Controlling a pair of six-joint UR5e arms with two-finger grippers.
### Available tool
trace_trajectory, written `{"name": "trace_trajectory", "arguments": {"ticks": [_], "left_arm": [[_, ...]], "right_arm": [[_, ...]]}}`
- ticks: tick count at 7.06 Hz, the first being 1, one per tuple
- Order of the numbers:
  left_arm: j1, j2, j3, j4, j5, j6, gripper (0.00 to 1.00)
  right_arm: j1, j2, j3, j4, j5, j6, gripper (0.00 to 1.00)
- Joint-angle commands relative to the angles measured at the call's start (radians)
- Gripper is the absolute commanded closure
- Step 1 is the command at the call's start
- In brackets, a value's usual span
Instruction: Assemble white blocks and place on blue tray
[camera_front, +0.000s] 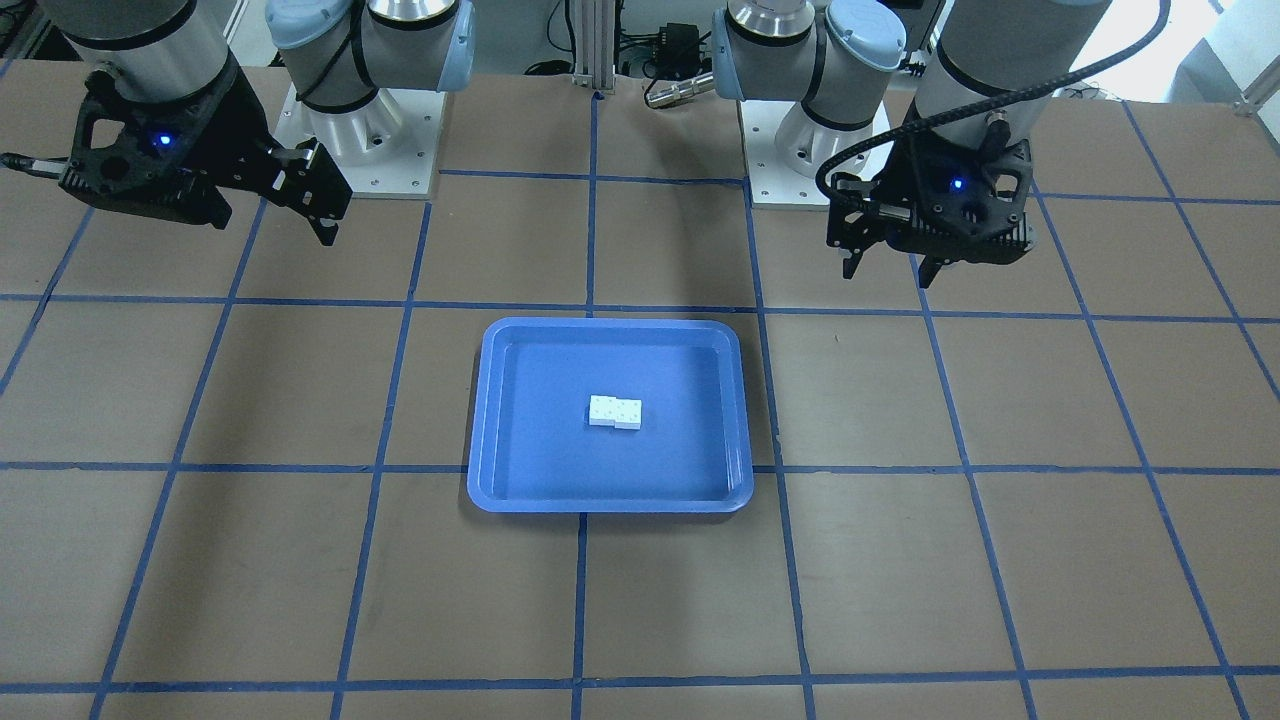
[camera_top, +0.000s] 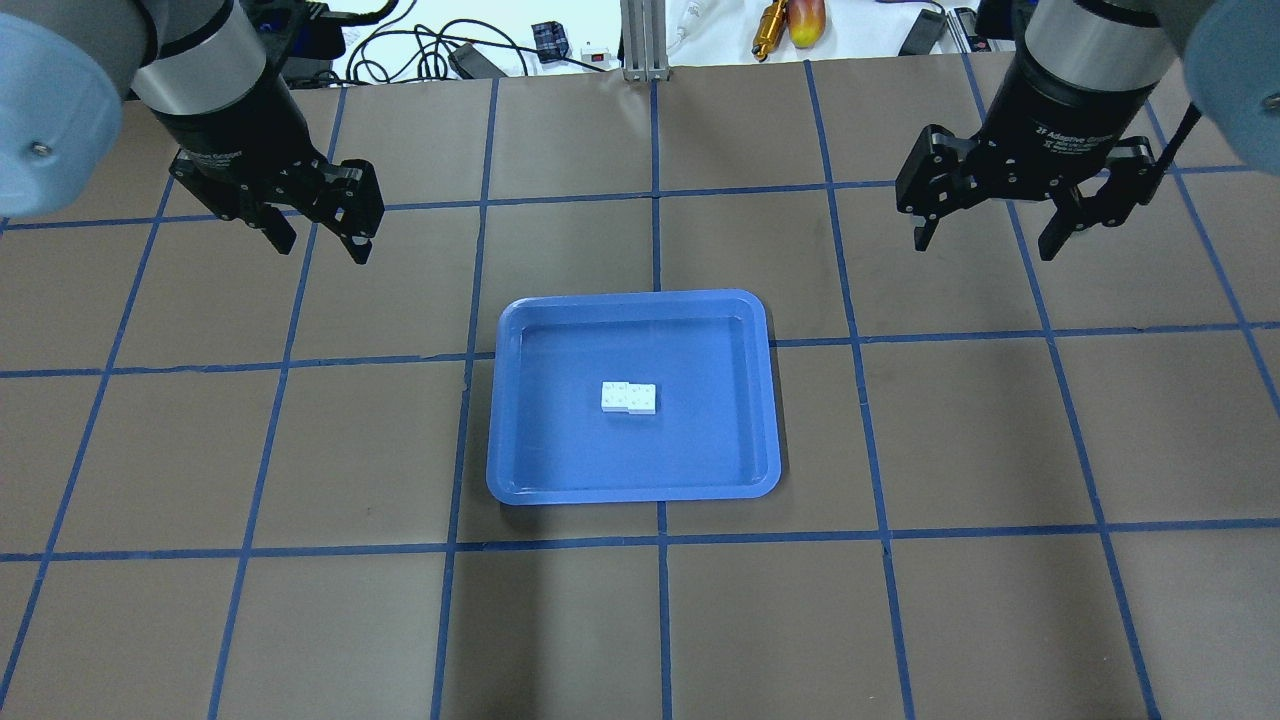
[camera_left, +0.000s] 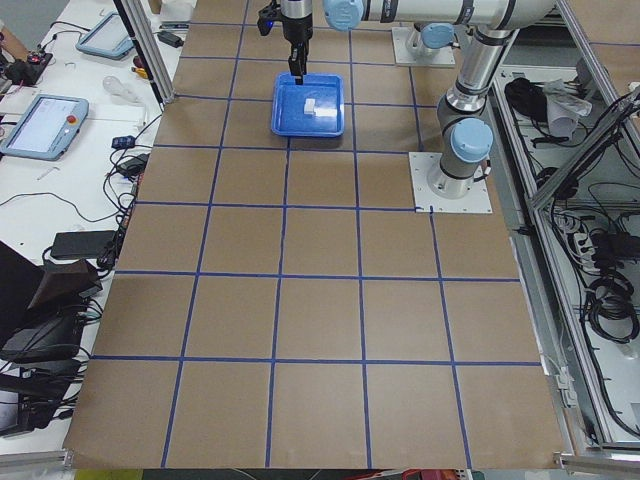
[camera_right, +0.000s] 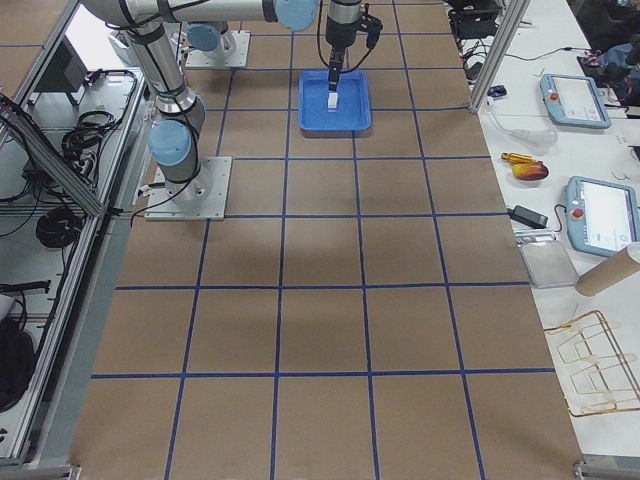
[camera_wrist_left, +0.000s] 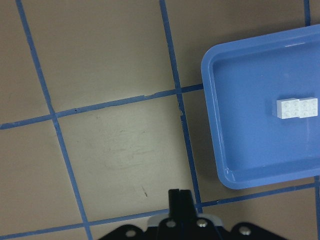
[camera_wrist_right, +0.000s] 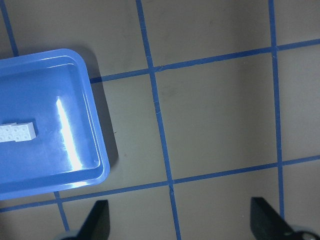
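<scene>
- The white blocks lie near the middle of the blue tray, flat on its floor with their studs up. They are touching side by side as one short bar, with one brick set slightly out of line with the other.
- Nothing touches the bar, and it sits well apart from every wall of the tray.
- The tray rests flat on the desk, with its long sides running across in front of the robot's bases and blue tape lines passing under it.
- My left hand hangs over bare desk outside the tray, past one short end and toward the bases. Its fingers are apart, about half open and holding nothing.
- My right hand hangs outside the tray, past the opposite short end and also on the side toward the bases. Its fingers are spread wide and empty.
- Both hands are well apart from the tray and the bar.
</scene>
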Motion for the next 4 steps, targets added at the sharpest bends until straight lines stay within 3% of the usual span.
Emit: {"name": "trace_trajectory", "arguments": {"ticks": [1, 2, 4], "left_arm": [[0.006, 0.02, -0.011, 0.029, -0.029, 0.001, 0.04], [0.008, 0.026, -0.01, 0.045, -0.077, 0.0, 0.04], [0.017, 0.045, 0.002, 0.045, -0.074, -0.002, 0.0]], "right_arm": [[0.0, -0.007, -0.001, 0.002, 0.005, 0.0, 0.0], [0.006, -0.007, -0.002, 0.002, 0.005, -0.003, 0.0], [0.023, -0.006, -0.002, 0.001, 0.005, -0.003, 0.0]]}}
